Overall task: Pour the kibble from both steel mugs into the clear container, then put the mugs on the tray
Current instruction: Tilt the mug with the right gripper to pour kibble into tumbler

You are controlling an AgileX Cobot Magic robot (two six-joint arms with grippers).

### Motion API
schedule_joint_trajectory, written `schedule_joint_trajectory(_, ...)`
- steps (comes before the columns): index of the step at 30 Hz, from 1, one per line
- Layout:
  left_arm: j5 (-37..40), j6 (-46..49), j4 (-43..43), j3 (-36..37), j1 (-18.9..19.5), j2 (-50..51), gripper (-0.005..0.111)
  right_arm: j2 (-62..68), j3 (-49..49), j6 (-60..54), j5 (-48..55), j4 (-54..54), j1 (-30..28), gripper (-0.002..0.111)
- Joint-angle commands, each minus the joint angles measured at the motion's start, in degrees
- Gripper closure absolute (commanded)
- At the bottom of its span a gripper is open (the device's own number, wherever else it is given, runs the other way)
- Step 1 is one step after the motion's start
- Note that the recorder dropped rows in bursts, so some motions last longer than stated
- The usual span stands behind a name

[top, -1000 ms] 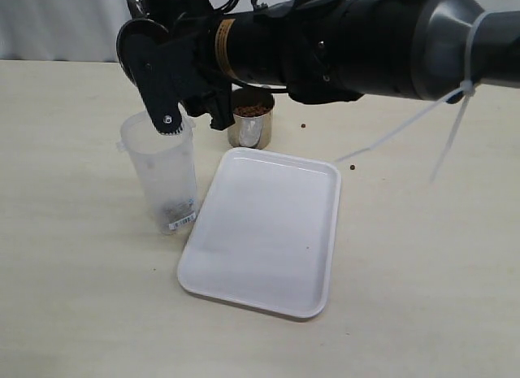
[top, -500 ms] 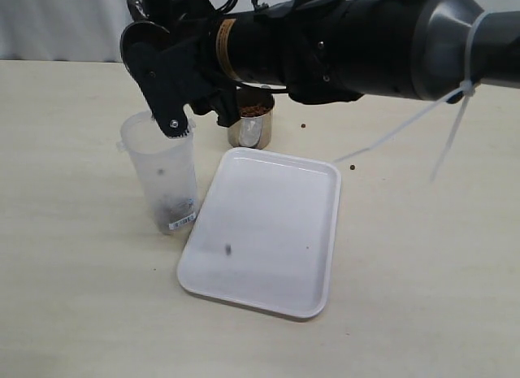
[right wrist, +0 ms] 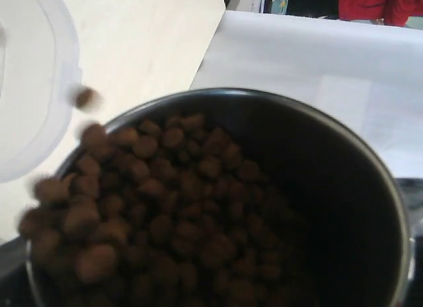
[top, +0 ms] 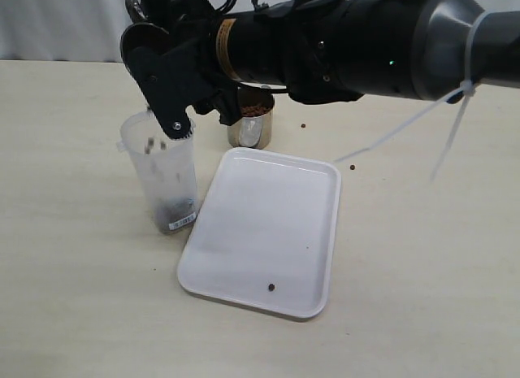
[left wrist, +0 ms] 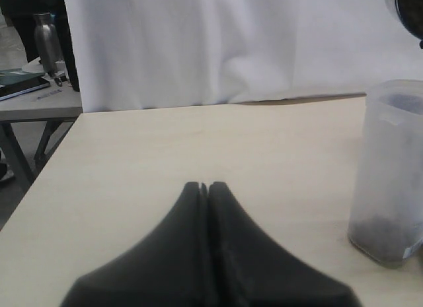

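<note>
right gripper (top: 193, 102) clamps 1 steel mug (right wrist: 330, 188) - tip gently, keeping falling kibble (right wrist: 165, 188) centred over the clear container (top: 162, 179); left gripper (left wrist: 208, 188) pressed together.

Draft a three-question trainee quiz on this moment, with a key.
1. True or false: a kibble pellet lies on the white tray.
2. The upright steel mug stands: A on the tray; B on the table beyond the tray; C stacked on the other mug.
3. Into what is the tilted steel mug pouring?
Key: 1 true; 2 B; 3 the clear container.
</note>
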Motion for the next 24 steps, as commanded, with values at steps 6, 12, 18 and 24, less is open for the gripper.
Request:
schedule_joint_trajectory(6,-0.7,-0.1,-0.1,-0.3,0.1,0.3,0.107,-0.4,-0.6,-1.8,0.0,-0.2,0.1,0.103)
schedule_joint_trajectory(12,-0.7,-0.1,-0.1,-0.3,0.1,0.3,0.107,-0.4,-0.6,-2.1,0.0,-0.2,0.1,0.103)
schedule_joint_trajectory(18,-0.7,-0.1,-0.1,-0.3,0.1,0.3,0.107,-0.4,-0.6,-2.1,0.0,-0.2,0.1,0.103)
schedule_joint_trajectory(24,-0.7,-0.1,-0.1,-0.3,0.1,0.3,0.107,-0.1,-1.1,-2.0,0.0,-0.2,0.0,0.103)
